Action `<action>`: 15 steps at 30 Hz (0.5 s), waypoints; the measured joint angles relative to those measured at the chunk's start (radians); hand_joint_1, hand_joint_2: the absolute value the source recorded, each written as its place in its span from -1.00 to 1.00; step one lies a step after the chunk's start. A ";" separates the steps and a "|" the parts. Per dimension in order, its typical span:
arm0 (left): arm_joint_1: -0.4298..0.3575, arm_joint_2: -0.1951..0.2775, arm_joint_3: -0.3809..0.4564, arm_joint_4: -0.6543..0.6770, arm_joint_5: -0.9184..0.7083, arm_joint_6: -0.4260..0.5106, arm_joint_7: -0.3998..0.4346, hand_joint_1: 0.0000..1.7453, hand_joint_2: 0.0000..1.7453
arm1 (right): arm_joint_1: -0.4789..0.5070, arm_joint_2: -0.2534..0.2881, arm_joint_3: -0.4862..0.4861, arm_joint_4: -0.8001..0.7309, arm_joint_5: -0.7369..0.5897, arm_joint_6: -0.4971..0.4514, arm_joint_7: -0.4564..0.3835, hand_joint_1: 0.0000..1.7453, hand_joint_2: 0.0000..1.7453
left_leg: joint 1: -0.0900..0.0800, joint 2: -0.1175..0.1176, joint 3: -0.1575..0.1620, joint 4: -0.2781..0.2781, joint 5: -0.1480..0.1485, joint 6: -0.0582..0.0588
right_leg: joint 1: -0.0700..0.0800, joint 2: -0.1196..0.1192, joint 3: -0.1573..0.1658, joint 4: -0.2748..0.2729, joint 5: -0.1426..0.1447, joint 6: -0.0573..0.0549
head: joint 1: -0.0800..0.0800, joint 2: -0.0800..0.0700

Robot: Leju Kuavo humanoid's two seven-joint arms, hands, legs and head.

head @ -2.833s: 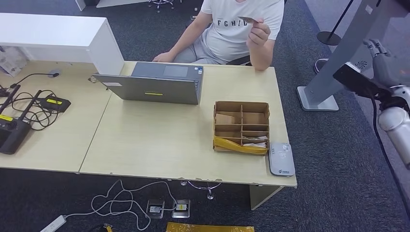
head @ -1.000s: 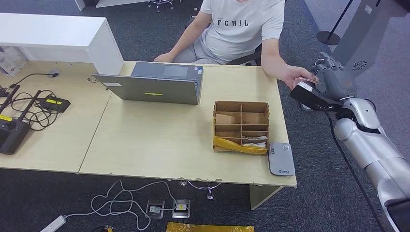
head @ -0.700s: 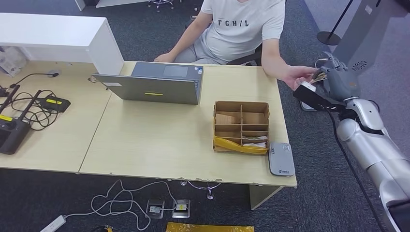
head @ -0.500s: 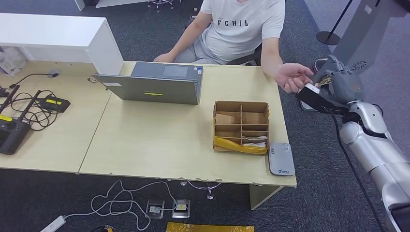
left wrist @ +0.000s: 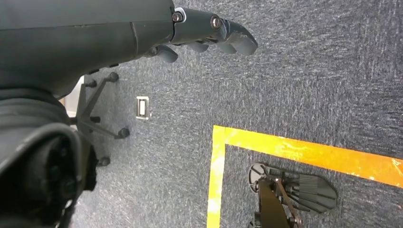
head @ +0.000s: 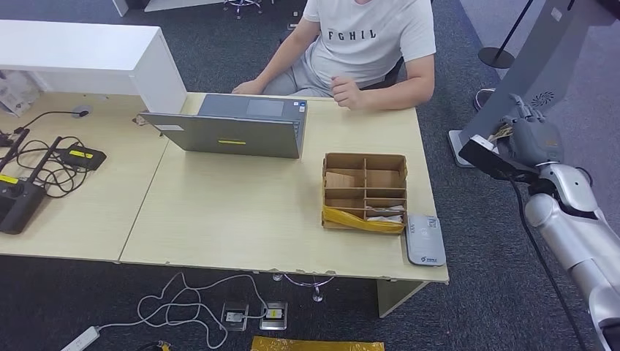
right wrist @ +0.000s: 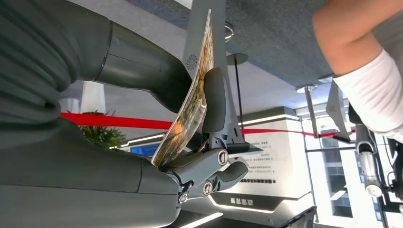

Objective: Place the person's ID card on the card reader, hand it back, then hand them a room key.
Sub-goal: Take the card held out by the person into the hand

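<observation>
Change: the person's arm has drawn back to the desk; our right hand (head: pixel 528 139) now carries the ID card (right wrist: pixel 189 102) alone.
Right hand: thumb and fingers (right wrist: pixel 215 107) pinch the card, off the desk's far corner.
Left hand (left wrist: pixel 209 31): hangs over carpet, holding nothing, fingers loosely curled.
Next: we judge it best to lower the card flat onto the card reader (head: pixel 425 239) beside the cardboard organiser (head: pixel 365 191).
Card: thin, colour-printed, seen nearly edge-on.

ID card (right wrist: pixel 190 102) — pinched in right robot hand (right wrist: pixel 142 123) | card reader (head: pixel 425 240) — table edge
</observation>
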 joint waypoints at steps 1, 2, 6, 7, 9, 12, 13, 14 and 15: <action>0.001 0.000 0.000 0.000 0.001 0.000 0.000 -1.00 -1.00 | 0.009 -0.006 -0.003 -0.006 0.003 -0.001 0.003 1.00 1.00 | 0.000 0.000 0.000 0.000 0.000 0.000 | 0.000 0.000 0.000 0.000 0.000 0.000 | 0.000 0.000; 0.002 0.000 0.000 0.000 0.002 0.000 0.000 -1.00 -1.00 | 0.019 -0.012 -0.005 -0.013 0.006 -0.003 0.006 1.00 1.00 | 0.000 0.000 0.000 0.000 0.000 0.000 | 0.000 0.000 0.000 0.000 0.000 0.000 | 0.000 0.000; 0.005 0.000 0.000 0.000 0.006 0.002 -0.002 -1.00 -1.00 | 0.054 -0.037 -0.014 -0.047 0.007 -0.003 0.022 1.00 1.00 | 0.000 0.000 0.000 0.000 0.000 0.000 | 0.000 0.000 0.000 0.000 0.000 0.000 | 0.000 0.000; 0.005 0.000 0.000 0.000 0.007 0.002 -0.003 -1.00 -1.00 | 0.063 -0.044 -0.016 -0.058 0.006 -0.002 0.027 1.00 1.00 | 0.000 0.000 0.000 0.000 0.000 0.000 | 0.000 0.000 0.000 0.000 0.000 0.000 | 0.000 0.000; 0.008 0.000 0.000 0.000 0.008 0.002 -0.004 -1.00 -1.00 | 0.087 -0.060 -0.019 -0.088 0.002 0.004 0.042 1.00 1.00 | 0.000 0.000 0.000 0.000 0.000 0.000 | 0.000 0.000 0.000 0.000 0.000 0.000 | 0.000 0.000; 0.012 0.000 0.000 0.000 0.010 0.003 -0.005 -1.00 -1.00 | 0.128 -0.082 -0.020 -0.145 -0.003 0.025 0.066 1.00 1.00 | 0.000 0.000 0.000 0.000 0.000 0.000 | 0.000 0.000 0.000 0.000 0.000 0.000 | 0.000 0.000; 0.012 0.000 0.000 0.000 0.011 0.004 -0.005 -1.00 -1.00 | 0.142 -0.088 -0.020 -0.165 -0.003 0.032 0.073 1.00 1.00 | 0.000 0.000 0.000 0.000 0.000 0.000 | 0.000 0.000 0.000 0.000 0.000 0.000 | 0.000 0.000; 0.013 0.000 0.000 0.000 0.012 0.005 -0.005 -1.00 -1.00 | 0.155 -0.093 -0.020 -0.186 -0.001 0.036 0.079 1.00 1.00 | 0.000 0.000 0.000 0.000 0.000 0.000 | 0.000 0.000 0.000 0.000 0.000 0.000 | 0.000 0.000; 0.013 0.000 0.000 0.000 0.014 0.006 -0.005 -1.00 -1.00 | 0.167 -0.096 -0.019 -0.207 0.001 0.038 0.084 1.00 1.00 | 0.000 0.000 0.000 0.000 0.000 0.000 | 0.000 0.000 0.000 0.000 0.000 0.000 | 0.000 0.000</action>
